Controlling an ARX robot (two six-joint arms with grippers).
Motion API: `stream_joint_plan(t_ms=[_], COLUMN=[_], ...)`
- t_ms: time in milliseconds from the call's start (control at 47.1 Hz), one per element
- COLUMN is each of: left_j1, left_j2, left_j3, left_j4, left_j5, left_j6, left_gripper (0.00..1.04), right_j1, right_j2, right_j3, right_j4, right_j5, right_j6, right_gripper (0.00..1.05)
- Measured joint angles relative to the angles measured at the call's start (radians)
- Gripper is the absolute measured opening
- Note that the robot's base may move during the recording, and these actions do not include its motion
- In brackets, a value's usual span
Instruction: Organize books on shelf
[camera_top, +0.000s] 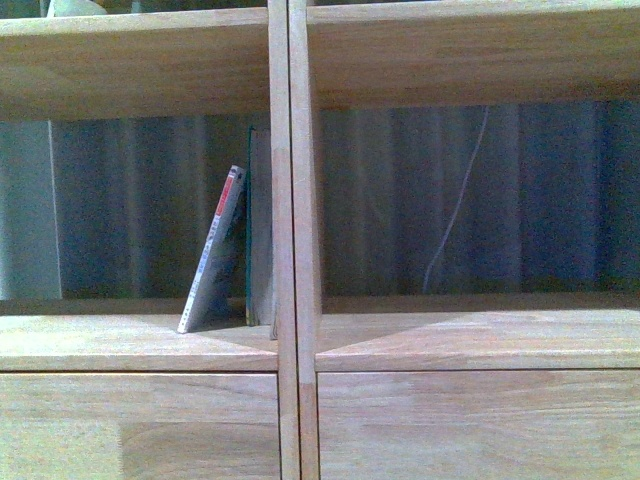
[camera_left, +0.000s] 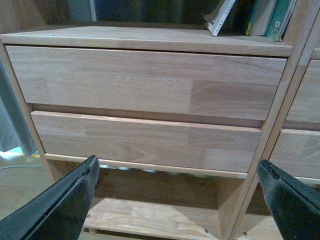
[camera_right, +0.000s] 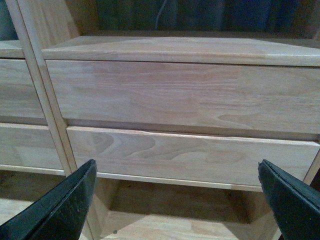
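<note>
In the front view the light-wood shelf (camera_top: 293, 240) fills the frame. In its left compartment the white paperback (camera_top: 212, 258), white spine with a red end, leans right against the upright dark-green-spined book (camera_top: 260, 230), which stands against the centre divider. Both book bottoms show in the left wrist view: the white one (camera_left: 220, 17) and the green one (camera_left: 280, 20). My left gripper (camera_left: 177, 200) is open and empty, low before the left drawer fronts (camera_left: 145, 80). My right gripper (camera_right: 177, 200) is open and empty before the right drawer fronts (camera_right: 185, 95). Neither arm shows in the front view.
The right compartment (camera_top: 480, 200) holds no books; a thin white cable (camera_top: 455, 215) hangs behind it against a dark curtain. An upper shelf board (camera_top: 130, 60) runs above. Below the drawers is a low open space with a bottom board (camera_left: 150, 215).
</note>
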Motion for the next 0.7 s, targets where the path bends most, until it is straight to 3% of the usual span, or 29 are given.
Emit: stream_joint_plan(t_ms=[701], left_j1=[0.0], left_j2=[0.0], left_j3=[0.0], left_j4=[0.0], left_j5=[0.0], left_j6=[0.0], left_gripper=[0.97], right_j1=[0.0], right_j2=[0.0], right_j3=[0.0], right_j4=[0.0], right_j5=[0.0], right_j6=[0.0], right_gripper=[0.98])
